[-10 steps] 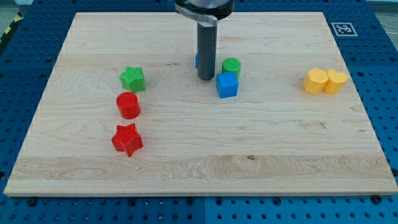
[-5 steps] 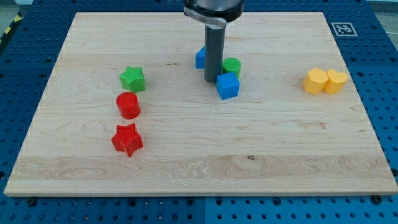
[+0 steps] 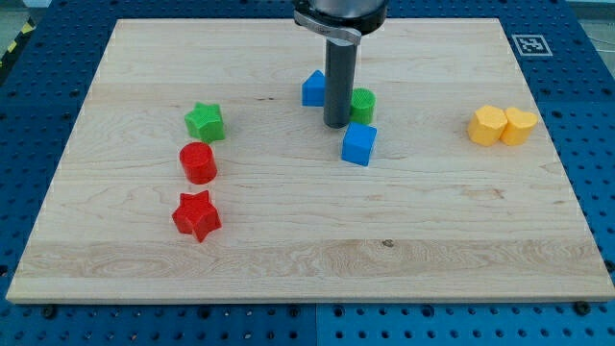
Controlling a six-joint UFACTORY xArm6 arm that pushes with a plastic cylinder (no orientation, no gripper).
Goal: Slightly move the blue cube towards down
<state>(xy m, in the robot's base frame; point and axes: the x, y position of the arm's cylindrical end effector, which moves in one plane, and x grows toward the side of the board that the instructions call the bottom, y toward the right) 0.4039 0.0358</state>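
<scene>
The blue cube (image 3: 358, 144) lies near the board's middle, a little right of centre, turned slightly. My tip (image 3: 335, 125) rests on the board just above and left of the cube, close to its upper left corner. A green cylinder (image 3: 362, 104) stands right behind the rod, partly hidden by it. A second blue block (image 3: 313, 88) sits up and left of the rod.
A green star (image 3: 205, 122), a red cylinder (image 3: 198, 162) and a red star (image 3: 196, 215) stand in a column on the left. A yellow block (image 3: 487, 125) and a yellow heart (image 3: 520, 126) sit together at the right. The wooden board (image 3: 307, 279) lies on a blue pegboard.
My tip has moved right and slightly down. The blue cube has shifted down and a little right and turned. The second blue block has come out from behind the rod.
</scene>
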